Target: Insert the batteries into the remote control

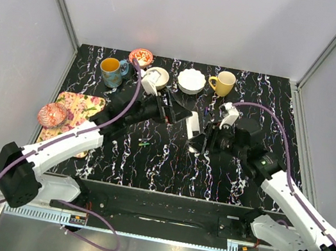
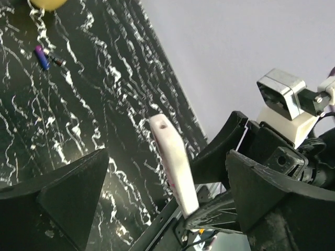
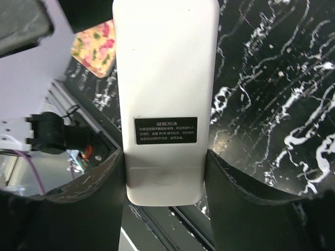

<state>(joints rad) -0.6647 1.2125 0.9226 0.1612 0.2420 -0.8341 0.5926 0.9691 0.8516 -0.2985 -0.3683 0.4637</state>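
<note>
The remote control [image 3: 165, 99] shows its white back with a black label. My right gripper [image 3: 165, 175] is shut on its lower end, one finger on each long edge. In the top view the remote control [image 1: 192, 126] is held above the middle of the table by the right gripper [image 1: 197, 138]. My left gripper [image 1: 177, 113] is just to its left. In the left wrist view the remote control [image 2: 171, 157] stands edge-on between the wide-open jaws of the left gripper [image 2: 165, 180], touching neither. A small purple battery [image 2: 42, 57] lies on the table beyond.
Along the back stand a blue mug [image 1: 111, 71], a red patterned bowl [image 1: 141, 57], two white bowls and a yellow mug [image 1: 224, 83]. A floral board [image 1: 78, 110] with a red bowl [image 1: 52, 115] lies at the left.
</note>
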